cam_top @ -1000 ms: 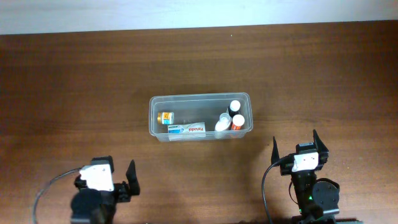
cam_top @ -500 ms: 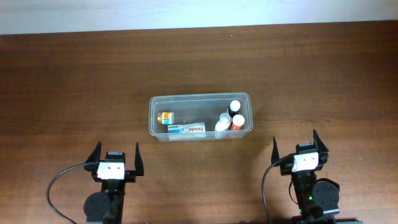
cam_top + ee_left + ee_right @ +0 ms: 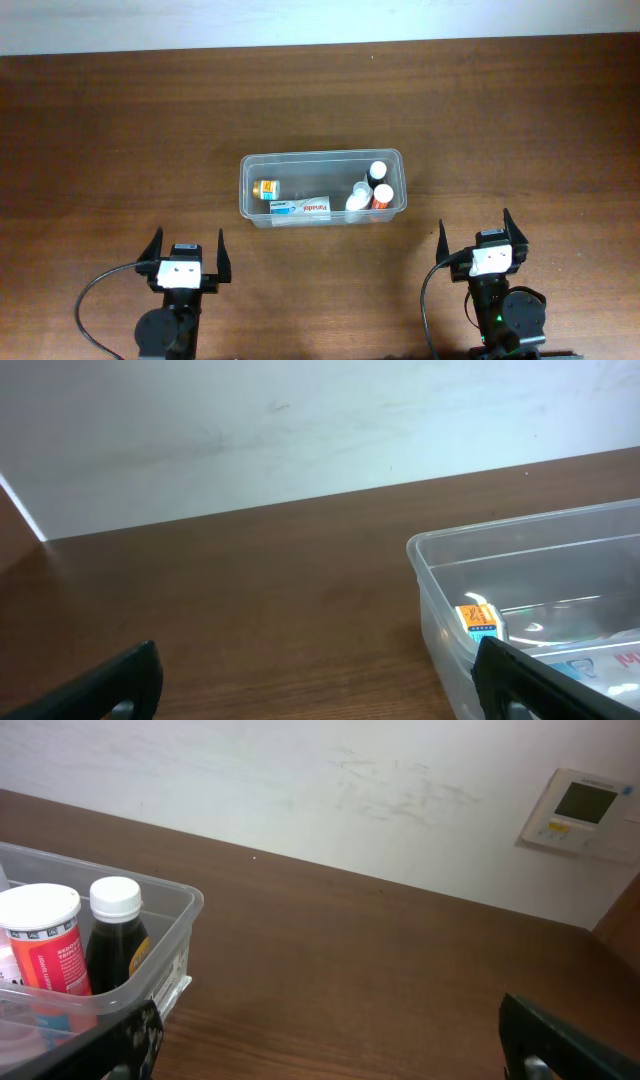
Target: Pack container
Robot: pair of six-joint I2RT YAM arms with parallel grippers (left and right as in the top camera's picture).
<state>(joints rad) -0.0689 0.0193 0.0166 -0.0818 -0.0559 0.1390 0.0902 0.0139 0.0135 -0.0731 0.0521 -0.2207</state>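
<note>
The clear plastic container point(image 3: 246, 190) sits at the table's middle. Inside lie a small orange-labelled bottle point(image 3: 266, 187), a white box with blue print point(image 3: 300, 208), a red-labelled white-capped bottle point(image 3: 381, 196), a dark bottle with a white cap point(image 3: 377, 173) and a small clear item point(image 3: 358, 196). My left gripper point(image 3: 185, 248) is open and empty, near the front edge, below and left of the container. My right gripper point(image 3: 475, 229) is open and empty, below and right of it. The container's corner shows in the left wrist view point(image 3: 440, 590) and the right wrist view point(image 3: 165, 955).
The brown wooden table point(image 3: 120, 130) ends at a white wall point(image 3: 300, 430) behind. A wall thermostat point(image 3: 580, 805) shows at the upper right in the right wrist view. Cables point(image 3: 95, 290) run beside each arm base.
From one second ago to half a second ago the left arm turned to face straight ahead with its fingers spread. Since then nothing has moved. The right arm stayed still.
</note>
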